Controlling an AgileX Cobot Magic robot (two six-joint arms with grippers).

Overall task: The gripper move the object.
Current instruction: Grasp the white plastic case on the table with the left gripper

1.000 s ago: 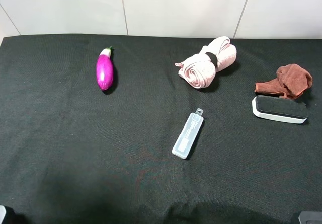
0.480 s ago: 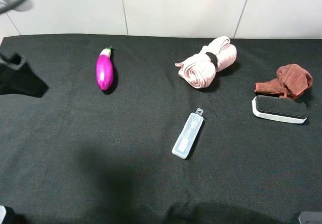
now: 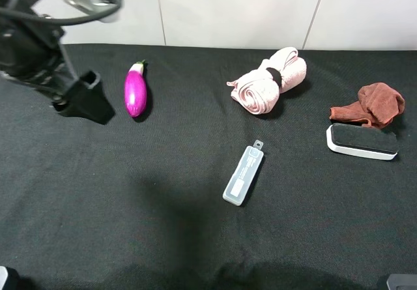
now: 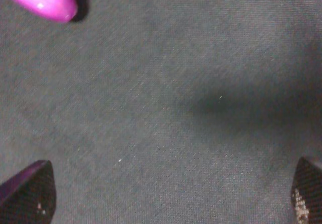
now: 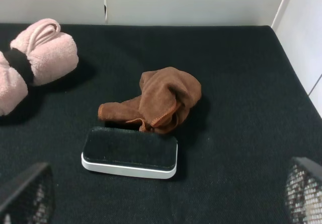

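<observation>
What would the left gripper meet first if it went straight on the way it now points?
Probably the bare black tablecloth: the left gripper points down at it, with the eggplant lying off to one side.

Cropped parts —
Of the eggplant only the tip is shown; the fingertips of the left gripper are cut off.

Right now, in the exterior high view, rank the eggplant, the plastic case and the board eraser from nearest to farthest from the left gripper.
1. The eggplant, just right of the left gripper.
2. The plastic case, toward the middle.
3. The board eraser, far right.
</observation>
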